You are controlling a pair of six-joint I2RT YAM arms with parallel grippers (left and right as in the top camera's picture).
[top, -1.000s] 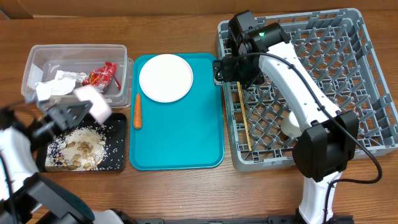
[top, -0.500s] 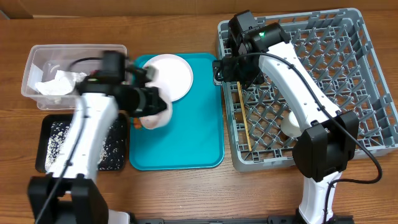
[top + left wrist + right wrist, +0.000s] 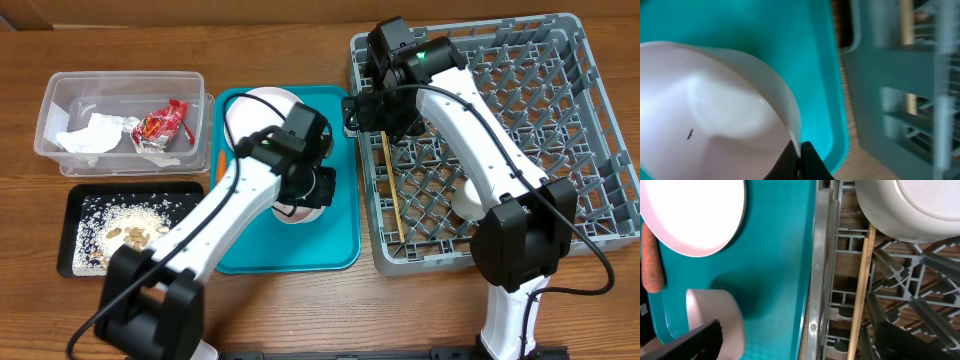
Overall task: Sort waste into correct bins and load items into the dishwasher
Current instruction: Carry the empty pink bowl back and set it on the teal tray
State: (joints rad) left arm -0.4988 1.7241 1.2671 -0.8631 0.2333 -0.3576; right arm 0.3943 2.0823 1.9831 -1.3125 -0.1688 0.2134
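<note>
left arm (image 3: 215,225): stretched diagonally from the near-left base to mid-table, wrist tipped down
left gripper (image 3: 800,152): pinched tight on the white bowl (image 3: 715,115) rim
right arm (image 3: 480,140): reaching far from its near-right base
right gripper (image 3: 368,115): pointing down, jaws wide apart, gripping nothing

Bright, even light from above fills the overhead view. Shadows under the arms on the teal tray (image 3: 340,235) are soft and faint, and the picture is sharp except for the motion-blurred left arm. The left wrist view is blurred all over: the white bowl (image 3: 715,110), close to the lens, carries a pale sheen, and the dish rack (image 3: 910,80) at 3 o'clock is smeared. In the right wrist view the plate (image 3: 690,210) at 10 o'clock glares almost pure white, while the middle is crisp.
</note>
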